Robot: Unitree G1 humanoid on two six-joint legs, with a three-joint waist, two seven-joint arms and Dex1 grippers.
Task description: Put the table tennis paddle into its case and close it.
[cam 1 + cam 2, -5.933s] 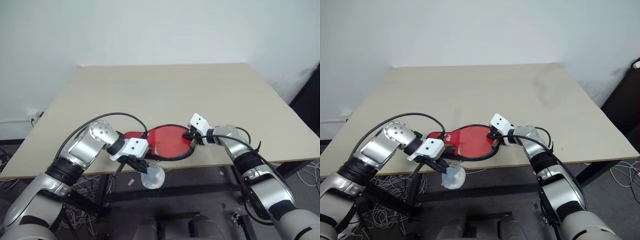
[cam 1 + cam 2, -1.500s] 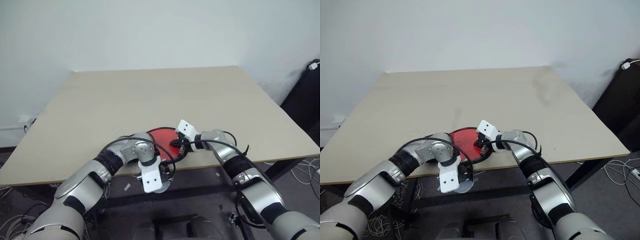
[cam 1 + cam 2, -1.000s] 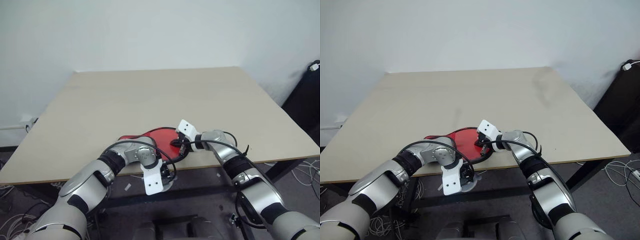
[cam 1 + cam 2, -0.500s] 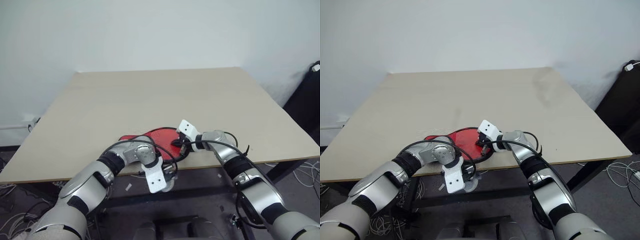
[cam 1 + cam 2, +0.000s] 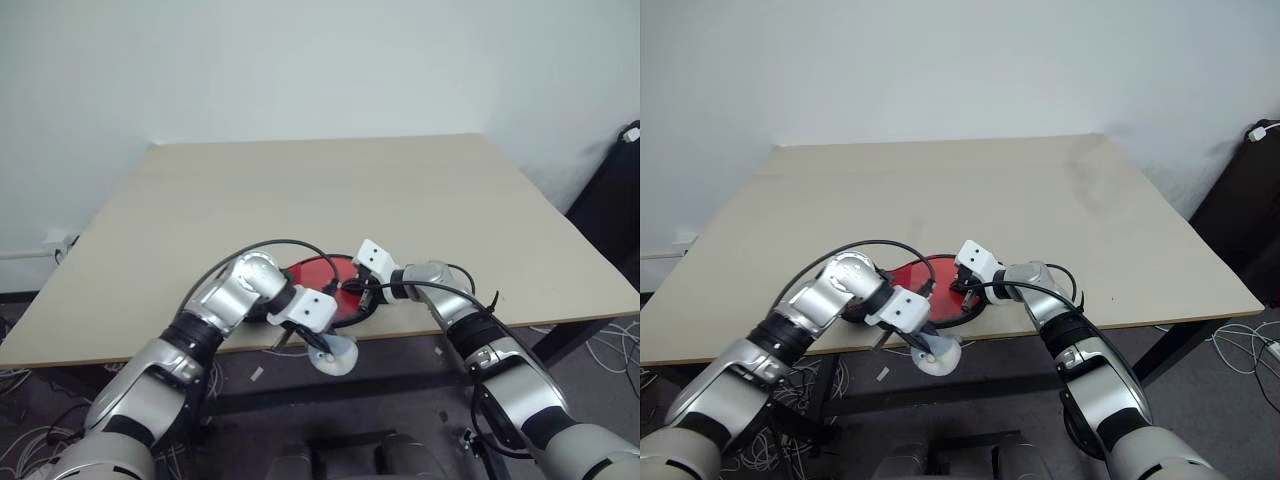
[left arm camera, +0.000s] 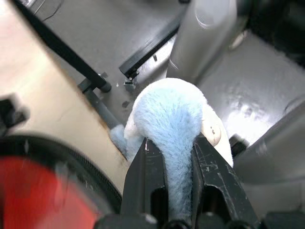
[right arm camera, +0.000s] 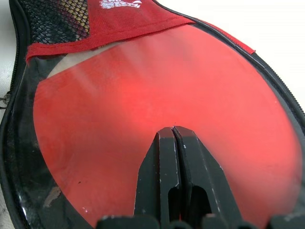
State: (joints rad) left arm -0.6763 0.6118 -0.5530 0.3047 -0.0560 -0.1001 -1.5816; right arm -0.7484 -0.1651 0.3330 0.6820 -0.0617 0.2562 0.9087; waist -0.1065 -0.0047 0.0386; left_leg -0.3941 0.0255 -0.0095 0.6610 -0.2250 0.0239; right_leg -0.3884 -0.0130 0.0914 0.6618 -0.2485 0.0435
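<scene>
1. Head views: the case (image 5: 335, 290), showing a red face, lies at the near edge of the surface (image 5: 330, 190); the right gripper (image 5: 358, 286), fingers together and empty, presses on it at 3 o'clock.
2. Left wrist view: the left gripper (image 6: 175, 164) clamps a pale blue fluffy object (image 6: 171, 119) beyond the surface's edge.
3. Right wrist view: closed fingertips (image 7: 164, 143) rest on the clear window over the red face.

Head cams look down from up high over the desk (image 5: 400, 190) & both arms. Right wrist cam sits v. close to the red case (image 7: 157, 86). Left wrist cam looks past desk edge to floor (image 6: 95, 28).
</scene>
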